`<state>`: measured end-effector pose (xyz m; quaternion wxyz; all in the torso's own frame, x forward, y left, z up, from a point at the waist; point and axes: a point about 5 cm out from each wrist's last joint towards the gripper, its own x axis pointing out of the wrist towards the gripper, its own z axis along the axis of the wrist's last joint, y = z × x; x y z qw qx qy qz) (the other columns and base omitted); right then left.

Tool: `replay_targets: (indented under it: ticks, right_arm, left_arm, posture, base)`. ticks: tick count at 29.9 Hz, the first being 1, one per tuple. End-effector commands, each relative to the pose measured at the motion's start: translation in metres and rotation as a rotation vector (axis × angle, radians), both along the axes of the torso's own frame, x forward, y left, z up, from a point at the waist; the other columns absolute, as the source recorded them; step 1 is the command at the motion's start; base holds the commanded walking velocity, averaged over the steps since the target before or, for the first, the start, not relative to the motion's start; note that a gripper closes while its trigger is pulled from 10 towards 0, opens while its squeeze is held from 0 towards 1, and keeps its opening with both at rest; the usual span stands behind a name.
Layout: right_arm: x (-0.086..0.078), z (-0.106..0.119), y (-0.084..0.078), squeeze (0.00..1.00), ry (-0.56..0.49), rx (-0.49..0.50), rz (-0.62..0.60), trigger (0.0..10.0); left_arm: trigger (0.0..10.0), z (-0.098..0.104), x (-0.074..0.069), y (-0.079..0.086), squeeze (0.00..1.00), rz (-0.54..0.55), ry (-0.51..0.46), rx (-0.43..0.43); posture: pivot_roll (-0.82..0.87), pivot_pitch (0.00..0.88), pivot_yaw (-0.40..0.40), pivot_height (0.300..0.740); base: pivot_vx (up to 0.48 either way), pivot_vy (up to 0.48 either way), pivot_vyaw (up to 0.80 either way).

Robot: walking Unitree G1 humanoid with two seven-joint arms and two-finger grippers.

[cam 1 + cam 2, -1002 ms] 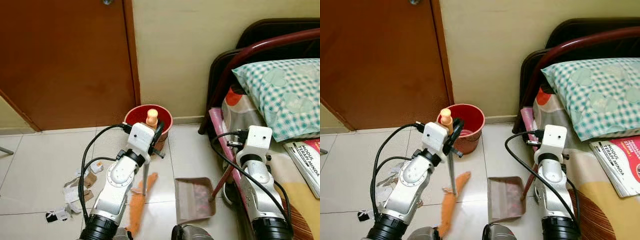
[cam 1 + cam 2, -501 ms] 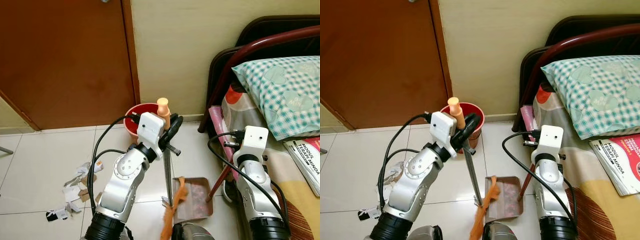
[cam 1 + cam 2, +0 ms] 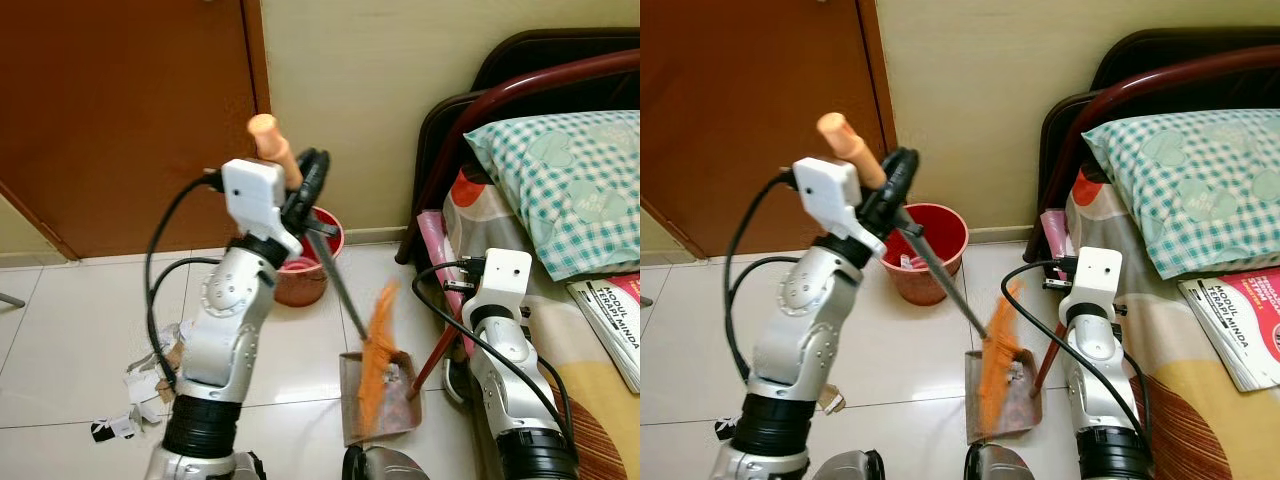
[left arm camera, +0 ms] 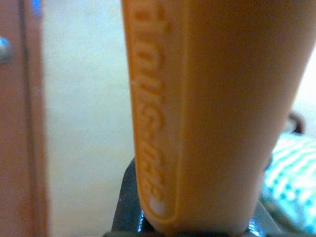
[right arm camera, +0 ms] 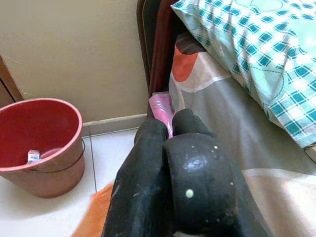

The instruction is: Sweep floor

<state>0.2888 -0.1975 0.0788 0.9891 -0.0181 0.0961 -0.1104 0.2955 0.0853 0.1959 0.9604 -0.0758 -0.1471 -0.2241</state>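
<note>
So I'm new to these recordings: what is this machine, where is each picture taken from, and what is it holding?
It is a humanoid robot with two silver arms, each ending in a black two-fingered pincer. Two pictures come from a stereo camera on its head, looking down at a tiled bedroom floor. The other two come from cameras on the wrists.

The left pincer grips a broom by its orange handle, which looms close in the left wrist view. The bristles sit over a dustpan on the floor. The right pincer looks closed on the dustpan's dark red handle.

Nearby are a red bucket, torn paper scraps, a brown door and a bed with a checked pillow.
</note>
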Motion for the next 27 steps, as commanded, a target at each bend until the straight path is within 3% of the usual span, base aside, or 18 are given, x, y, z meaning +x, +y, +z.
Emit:
replay_targets:
  ticks: [1, 4, 8, 13, 19, 24, 27]
  right_arm:
    - [0.001, -0.001, 0.0, 0.0, 0.013, -0.005, 0.005, 10.0]
    - [0.001, -0.002, -0.001, 0.0, 0.015, -0.006, 0.005, 10.0]
    - [0.002, -0.002, 0.0, 0.0, 0.021, -0.008, 0.016, 10.0]
    - [0.003, -0.003, 0.0, 0.0, 0.026, 0.022, 0.032, 10.0]
    - [0.007, 0.0, -0.001, 0.0, 0.006, 0.051, 0.03, 10.0]
    - [0.012, 0.004, 0.0, 0.0, -0.007, 0.077, 0.036, 10.0]
    - [0.017, 0.013, 0.002, 0.0, -0.043, 0.092, 0.081, 10.0]
  left_arm:
    - [10.0, 0.014, -0.003, 0.006, 0.0, 0.021, -0.052, -0.009]
    - [10.0, 0.014, -0.003, 0.019, 0.0, 0.059, -0.045, 0.003]
    - [10.0, 0.0, -0.006, 0.039, 0.0, 0.113, -0.027, 0.077]
    - [10.0, -0.017, -0.011, 0.051, 0.0, 0.153, -0.005, 0.155]
    - [10.0, -0.035, -0.012, 0.057, 0.0, 0.218, -0.019, 0.314]
    - [10.0, -0.043, -0.012, 0.06, 0.0, 0.264, 0.008, 0.321]
    - [10.0, -0.047, -0.015, 0.053, 0.0, 0.272, 0.005, 0.339]
  posture:
    - [-0.07, 0.108, -0.026, 0.74]
    - [-0.06, 0.108, -0.029, 0.74]
    - [-0.06, 0.108, -0.03, 0.74]
    - [-0.06, 0.108, -0.031, 0.74]
    - [-0.06, 0.095, -0.028, 0.74]
    - [-0.06, 0.097, -0.015, 0.74]
    - [-0.05, 0.096, 0.002, 0.74]
  base:
    - [0.0, 0.0, 0.0]
    - [0.0, 0.0, 0.0]
    - [0.0, 0.0, 0.0]
    - [0.0, 0.0, 0.0]
    - [0.0, 0.0, 0.0]
    - [0.0, 0.0, 0.0]
    - [0.0, 0.0, 0.0]
